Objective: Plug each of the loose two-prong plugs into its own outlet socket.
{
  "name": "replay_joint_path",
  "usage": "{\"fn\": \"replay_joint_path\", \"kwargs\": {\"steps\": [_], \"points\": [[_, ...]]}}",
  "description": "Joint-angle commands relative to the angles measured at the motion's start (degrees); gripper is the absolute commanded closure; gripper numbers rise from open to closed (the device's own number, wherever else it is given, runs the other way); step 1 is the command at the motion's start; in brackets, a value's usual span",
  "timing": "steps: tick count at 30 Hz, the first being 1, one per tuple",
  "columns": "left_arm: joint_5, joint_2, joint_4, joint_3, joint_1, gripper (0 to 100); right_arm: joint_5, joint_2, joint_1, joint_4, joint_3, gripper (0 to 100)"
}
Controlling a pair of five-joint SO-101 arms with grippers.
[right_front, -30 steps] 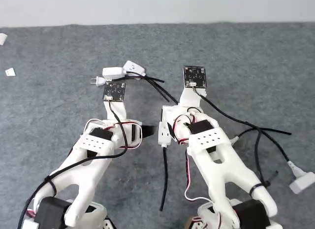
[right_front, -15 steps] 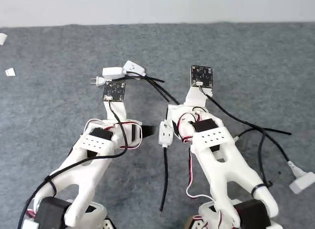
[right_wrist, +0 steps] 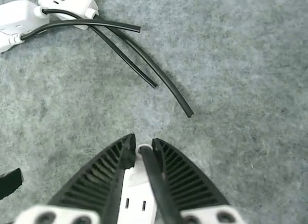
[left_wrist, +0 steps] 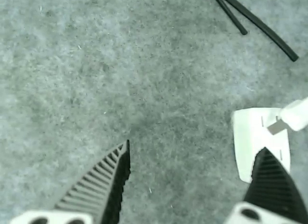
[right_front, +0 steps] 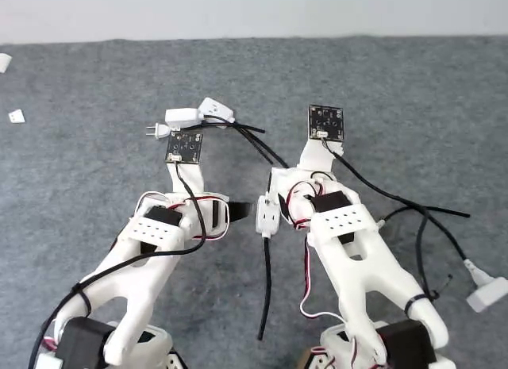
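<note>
Two grippers low over grey tabletop (right_front: 79, 194), mid-table. Your right gripper (right_wrist: 142, 146) pinching white outlet socket (right_front: 267, 217) at its cord end. Socket's black cord (right_front: 265, 290) trails toward near edge. Your left gripper (left_wrist: 195, 149) spread wide, one finger just beside same socket. White connector (right_front: 486, 294) lies by right edge, well apart. Farther out, left of centre, you see two-prong plug (right_front: 181, 117) touching second white block (right_front: 216, 109). Black leads (right_front: 258, 143) run from them toward centre.
</note>
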Motion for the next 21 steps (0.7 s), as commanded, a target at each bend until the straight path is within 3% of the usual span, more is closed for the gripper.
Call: {"fn": "replay_joint_path", "kwargs": {"steps": [1,11,21], "points": [[0.6,-2.3,-1.1,-1.6,0.1,62,-0.2,0.2,1.1,-1.2,-0.9,99.1],[2.0,-2.3,-1.1,-1.8,-0.2,62,0.0,0.6,1.6,-2.2,-1.0,99.1],[2.1,-2.3,-1.1,-1.8,-0.4,62,0.0,10.3,0.0,0.6,-7.7,99.1]]}}
